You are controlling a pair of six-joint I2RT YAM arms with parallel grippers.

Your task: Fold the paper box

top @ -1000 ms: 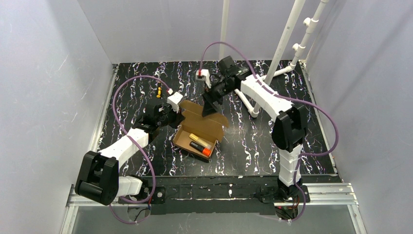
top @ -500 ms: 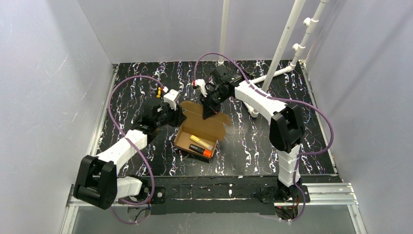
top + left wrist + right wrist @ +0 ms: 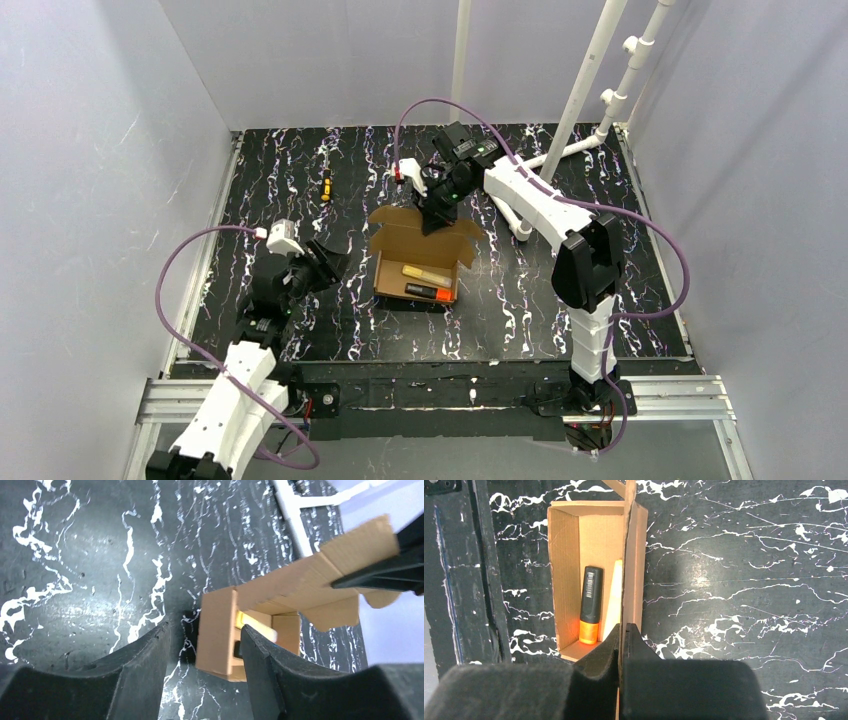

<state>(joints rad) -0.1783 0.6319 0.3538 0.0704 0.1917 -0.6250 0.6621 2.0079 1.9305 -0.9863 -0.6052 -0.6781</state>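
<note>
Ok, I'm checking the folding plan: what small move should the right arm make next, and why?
Probably swing the lid down over the paper box. The right pincer is shut on the raised lid, the markers lie inside, and the left pincer stands open, apart from it.

White-black arms (image 3: 530,195), purple cables (image 3: 440,99)

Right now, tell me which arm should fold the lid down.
Right. The right tool is shut on the paper box's raised lid; the left tool is open, empty and apart from the box.
</note>
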